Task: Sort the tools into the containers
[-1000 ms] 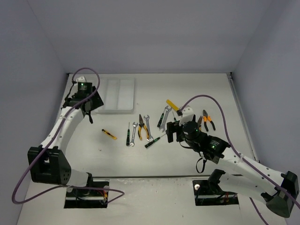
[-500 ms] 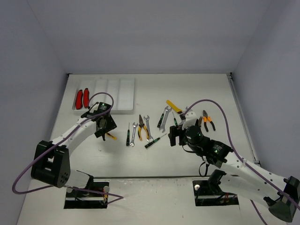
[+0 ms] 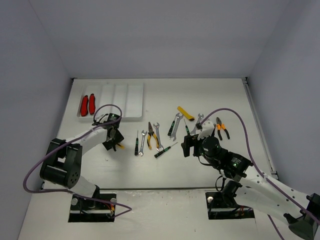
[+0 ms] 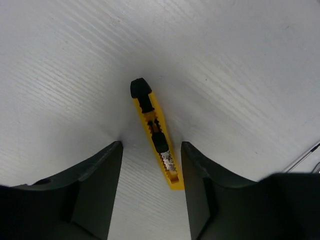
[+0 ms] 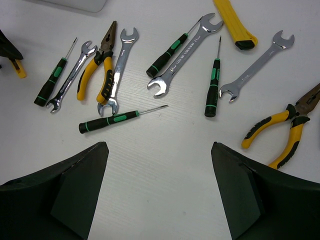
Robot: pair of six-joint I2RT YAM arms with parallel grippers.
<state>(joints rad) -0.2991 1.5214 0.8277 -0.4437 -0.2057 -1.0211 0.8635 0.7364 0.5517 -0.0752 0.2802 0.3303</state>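
the left gripper (image 4: 151,150) has its fingers partly open, one on each side of the yellow knife (image 4: 152,127), which lies flat between them. it looks light, stiff, thin and probably slick, so a pinch across the middle of its body seems best. the right gripper (image 5: 159,150) is wide and empty, with a screwdriver (image 5: 107,123) just beyond its fingertips.

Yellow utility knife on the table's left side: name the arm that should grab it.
Left. The left gripper, open, straddles the yellow utility knife; the right gripper hangs open across the table, above a green-handled screwdriver.
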